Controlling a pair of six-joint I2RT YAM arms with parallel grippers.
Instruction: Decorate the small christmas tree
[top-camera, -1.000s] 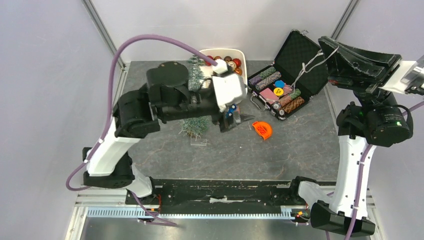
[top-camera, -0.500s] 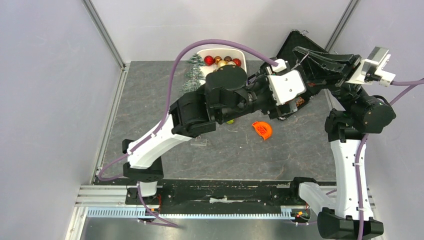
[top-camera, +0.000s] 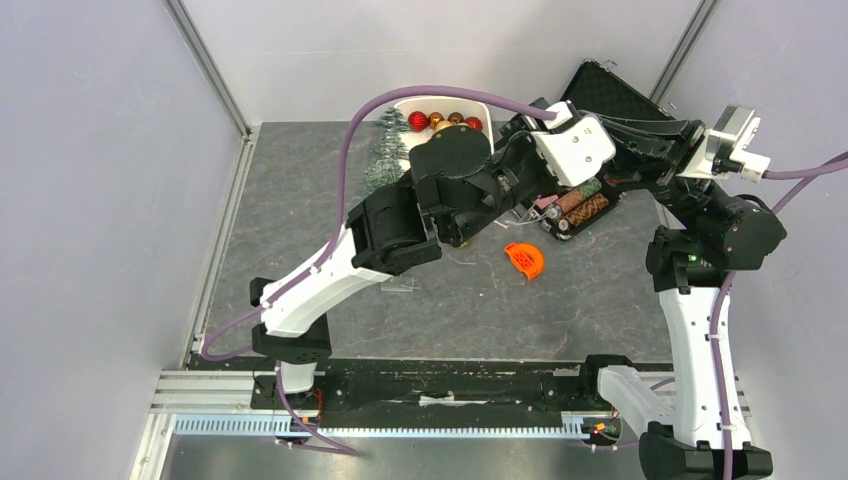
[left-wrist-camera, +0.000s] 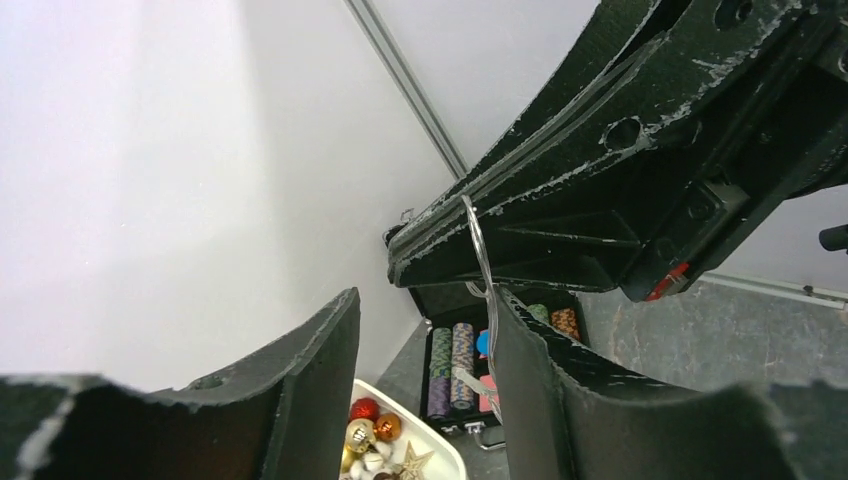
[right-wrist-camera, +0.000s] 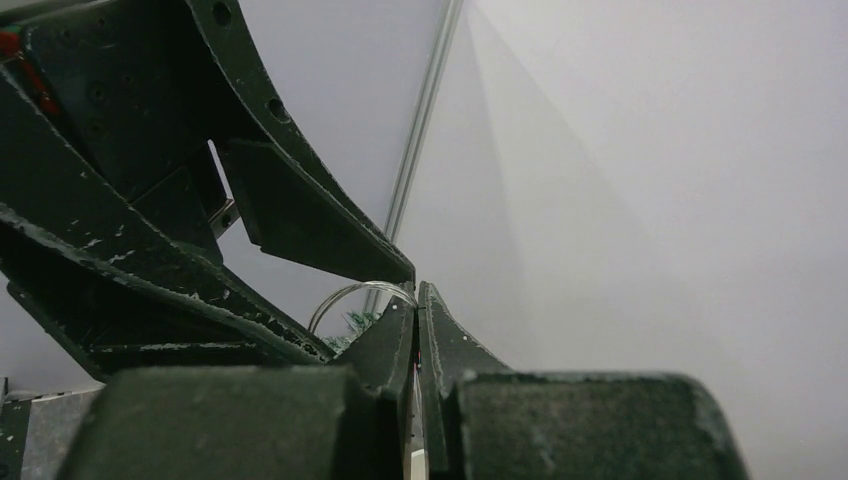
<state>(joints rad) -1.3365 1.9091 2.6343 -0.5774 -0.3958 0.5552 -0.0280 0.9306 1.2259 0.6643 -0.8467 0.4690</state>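
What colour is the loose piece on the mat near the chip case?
Orange piece; best in top external view.

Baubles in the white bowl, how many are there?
5 show from above, along the bowl's far side: left red, orange, gold, orange, right red. The left arm may hide more.

Left arm stretched rightward, left fingers apart, right arm raised, right fingers pressed together

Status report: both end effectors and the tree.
Left end effector open around wire. Right end effector shut on wire. Small christmas tree undecorated where visible, left arm across it.
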